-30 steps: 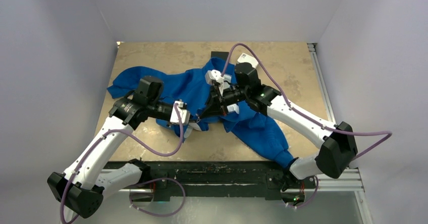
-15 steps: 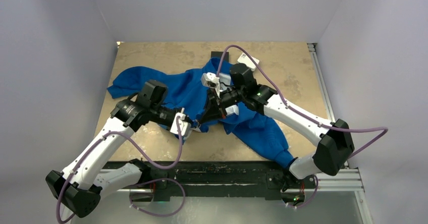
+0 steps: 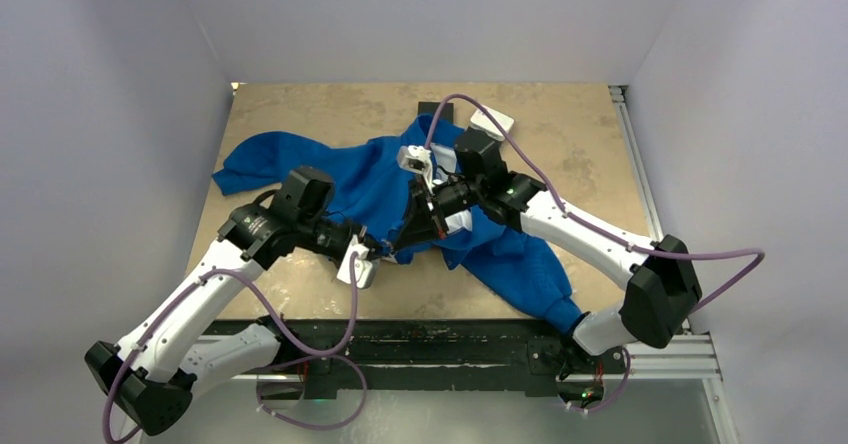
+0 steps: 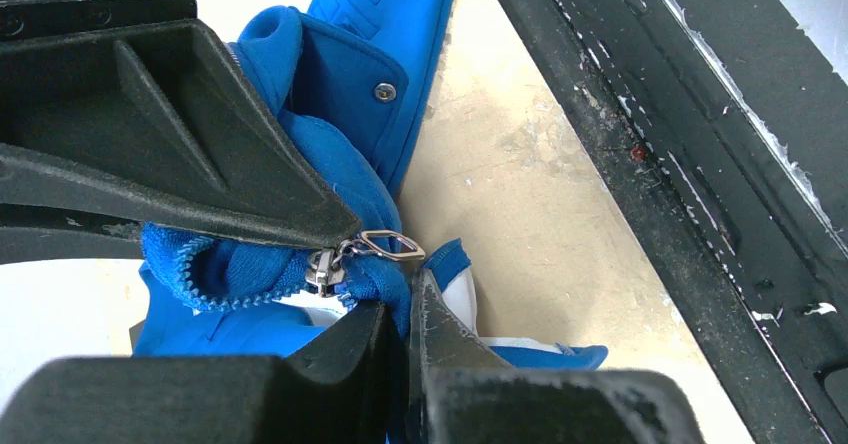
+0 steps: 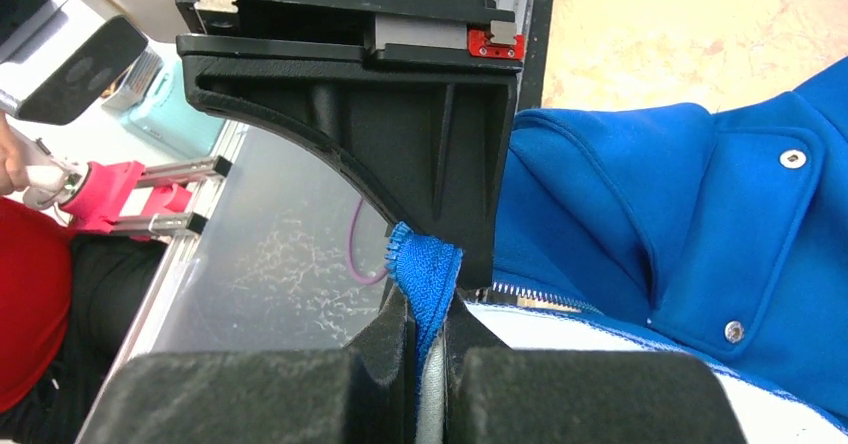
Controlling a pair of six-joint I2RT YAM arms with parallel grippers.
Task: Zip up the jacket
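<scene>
The royal-blue jacket (image 3: 350,169) lies crumpled across the middle of the table, one sleeve running to the near edge on the right. Both grippers meet at its lower front hem. My left gripper (image 3: 381,255) is shut on a fold of the blue hem (image 4: 395,294), just beside the silvery zipper slider (image 4: 325,269) and its pull tab (image 4: 392,246). My right gripper (image 3: 398,245) is shut on the end of the blue zipper tape (image 5: 425,264), with white lining (image 5: 560,329) and zipper teeth beside it. Each gripper's black body fills part of the other's wrist view.
A white box (image 3: 492,121) and a dark flat piece (image 3: 430,107) lie at the back of the tan table (image 3: 300,114). The black front rail (image 3: 450,339) runs close to the grippers and shows as rail (image 4: 700,164) in the left wrist view. Grey walls enclose three sides.
My left gripper has pulled the hem toward the near edge. The right gripper has followed, shifting slightly toward the near edge. Both stayed shut on the jacket.
</scene>
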